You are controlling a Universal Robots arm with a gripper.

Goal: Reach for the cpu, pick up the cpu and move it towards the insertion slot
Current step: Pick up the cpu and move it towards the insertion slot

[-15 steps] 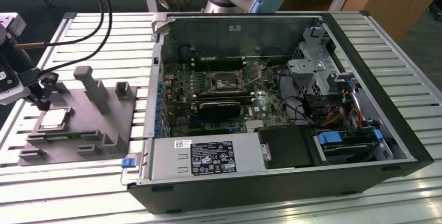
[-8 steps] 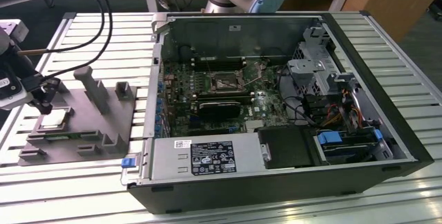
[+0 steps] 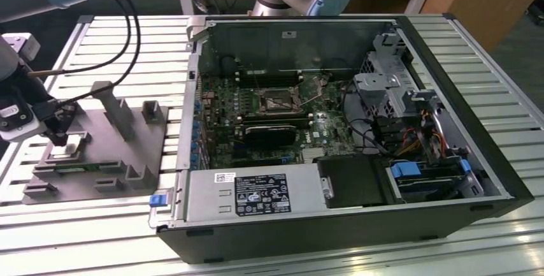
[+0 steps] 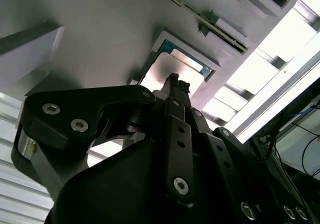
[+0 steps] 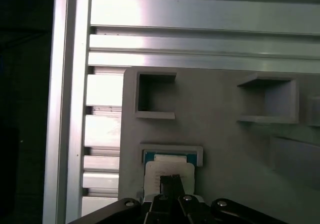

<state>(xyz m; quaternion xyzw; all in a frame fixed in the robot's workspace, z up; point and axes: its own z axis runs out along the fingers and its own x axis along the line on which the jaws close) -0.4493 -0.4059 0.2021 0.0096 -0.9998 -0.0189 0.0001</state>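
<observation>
Gripper [image 3: 61, 137] fingers pinched together, nothing between, tips right over the cpu [image 5: 167, 170]. Cpu sits in grey fixture [image 3: 114, 158] recess, well apart from insertion slot [image 3: 276, 102] in pc case [image 3: 476, 161].

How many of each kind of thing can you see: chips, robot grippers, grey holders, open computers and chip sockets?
cpu: 1, lying in the grey fixture
gripper: 1, right over the cpu
grey fixture: 1
open computer case: 1
insertion slot: 1, inside the case
Total: 5
</observation>
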